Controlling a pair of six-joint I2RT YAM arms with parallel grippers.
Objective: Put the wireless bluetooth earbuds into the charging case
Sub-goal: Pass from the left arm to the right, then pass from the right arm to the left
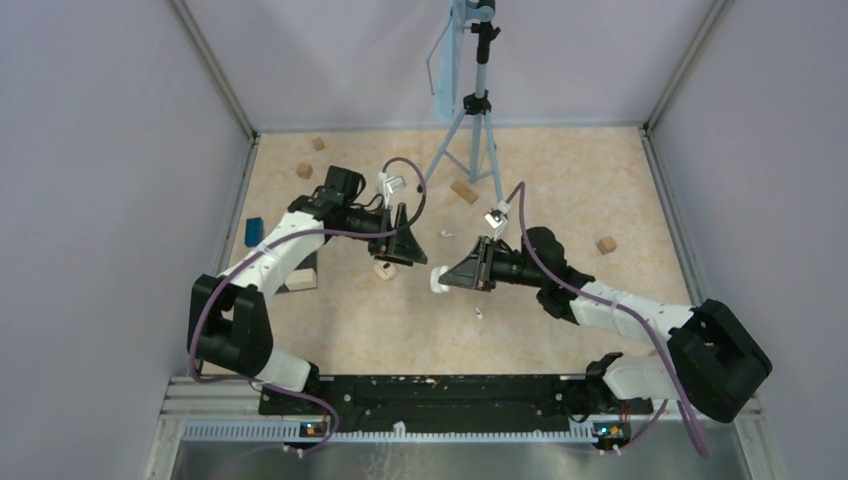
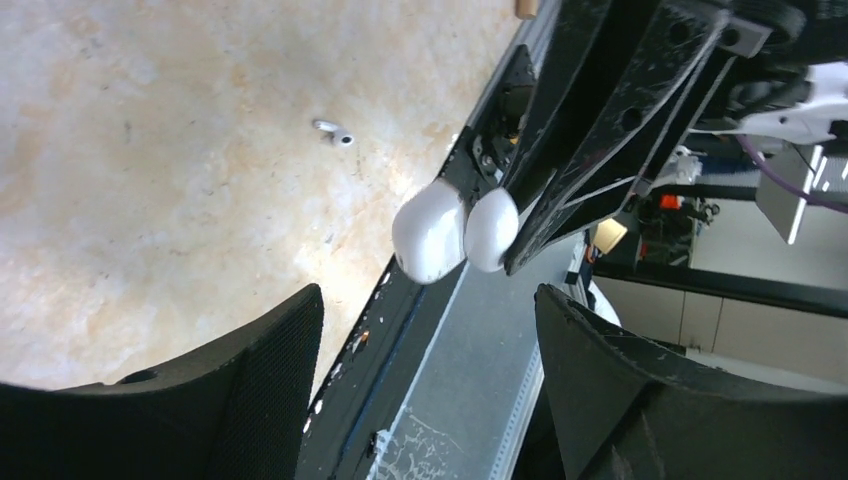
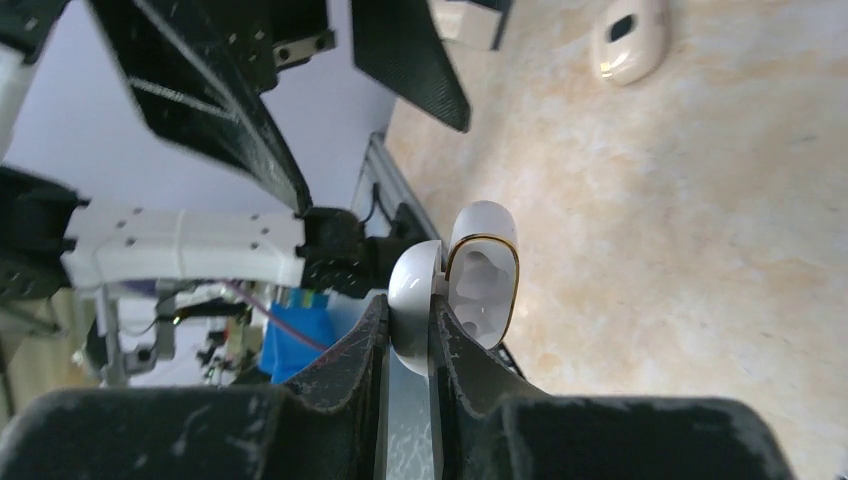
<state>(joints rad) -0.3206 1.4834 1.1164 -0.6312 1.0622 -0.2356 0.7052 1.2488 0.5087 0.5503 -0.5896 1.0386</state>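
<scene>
My right gripper (image 1: 447, 277) (image 3: 410, 305) is shut on one half of the white charging case (image 1: 437, 280) (image 3: 415, 295), held above the table. The case is hinged open; its gold-rimmed half (image 3: 483, 285) shows empty hollows. My left gripper (image 1: 405, 245) (image 2: 428, 300) hangs just left of the case, jaws wide apart with nothing between them. In the left wrist view the case (image 2: 450, 230) sits ahead of its fingers. One white earbud (image 1: 478, 312) (image 2: 335, 132) lies on the table near the case. Another earbud (image 1: 447, 234) lies farther back.
A second white case (image 1: 383, 270) (image 3: 628, 40) lies on the table under the left gripper. Tan wooden blocks (image 1: 463, 190) (image 1: 606, 244) (image 1: 304, 170) are scattered around. A tripod (image 1: 470, 130) stands at the back, a blue object (image 1: 253, 232) by the left wall.
</scene>
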